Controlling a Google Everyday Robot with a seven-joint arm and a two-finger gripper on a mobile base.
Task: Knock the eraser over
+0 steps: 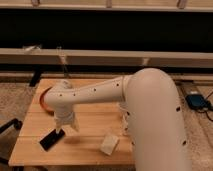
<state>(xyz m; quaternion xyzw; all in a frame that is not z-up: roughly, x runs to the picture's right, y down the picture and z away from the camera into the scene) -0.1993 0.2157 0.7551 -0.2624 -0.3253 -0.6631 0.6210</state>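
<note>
The eraser is a slim black block that lies flat and slanted on the wooden table, near the front left corner. My gripper hangs from the white arm that reaches in from the right. It sits several centimetres above and behind the eraser's far end, not touching it. The gripper's white wrist housing covers part of the tabletop behind the eraser.
An orange bowl sits at the table's back left, partly behind the arm. A pale beige pad lies near the front middle. A small pale object stands beside the arm's bulky elbow. The table's left and front edges are close.
</note>
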